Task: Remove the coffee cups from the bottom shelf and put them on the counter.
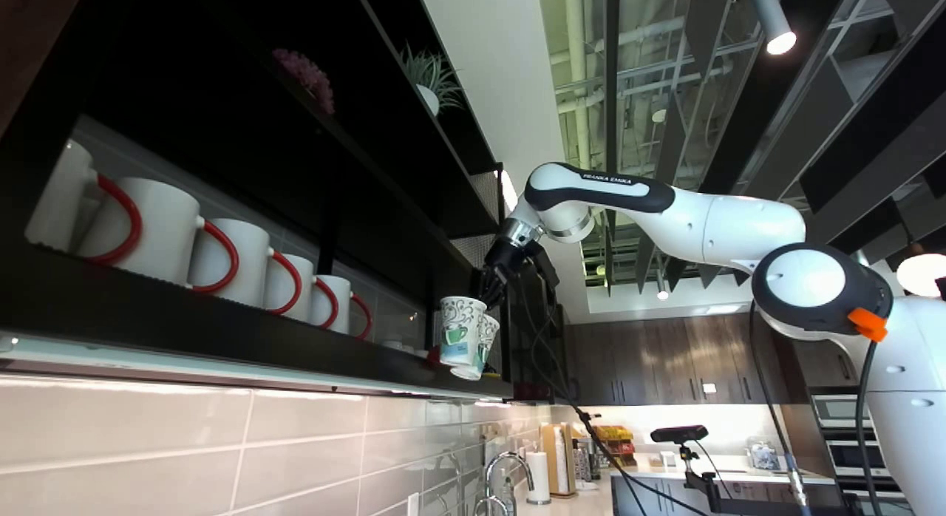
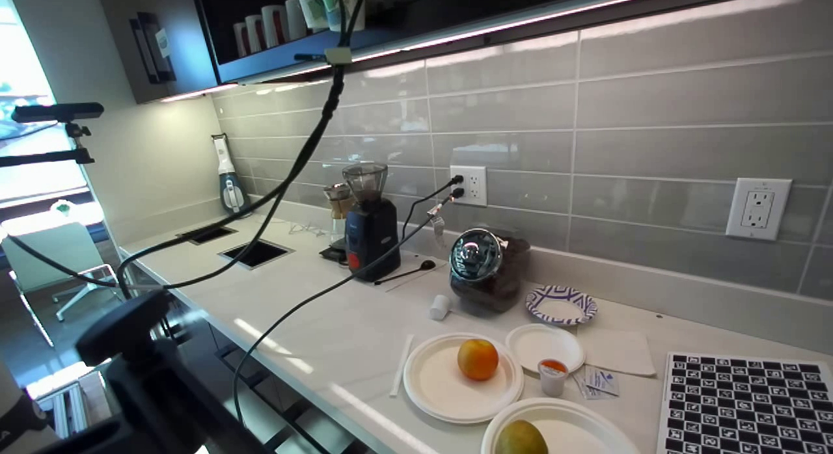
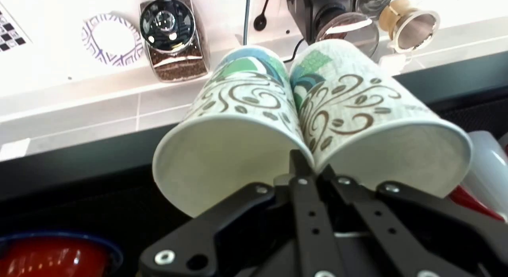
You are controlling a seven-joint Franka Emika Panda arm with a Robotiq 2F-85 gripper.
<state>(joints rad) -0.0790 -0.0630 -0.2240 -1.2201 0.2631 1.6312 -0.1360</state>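
Note:
Two tapered pale coffee cups with a green-teal pattern and brown swirls hang from my gripper (image 1: 488, 285), in an exterior view as a near cup (image 1: 460, 331) and a partly hidden cup (image 1: 485, 338). In the wrist view, the left cup (image 3: 250, 96) and right cup (image 3: 349, 90) touch side by side, mouths toward me. My gripper (image 3: 313, 168) is shut on their two meeting rims, one finger inside each cup. The cups are at the front edge of the bottom shelf (image 1: 185, 320). In an exterior view, the cups (image 2: 312, 6) are cut off at the top, above the counter (image 2: 358, 330).
White mugs with red handles (image 1: 229, 261) stand on the bottom shelf. A red bowl (image 3: 55, 257) sits on it in the wrist view. Cables (image 2: 319, 125) hang over the counter. The counter holds a grinder (image 2: 372, 233), coffee jar (image 2: 488, 272), plates (image 2: 429, 389) and a checkered board (image 2: 748, 402).

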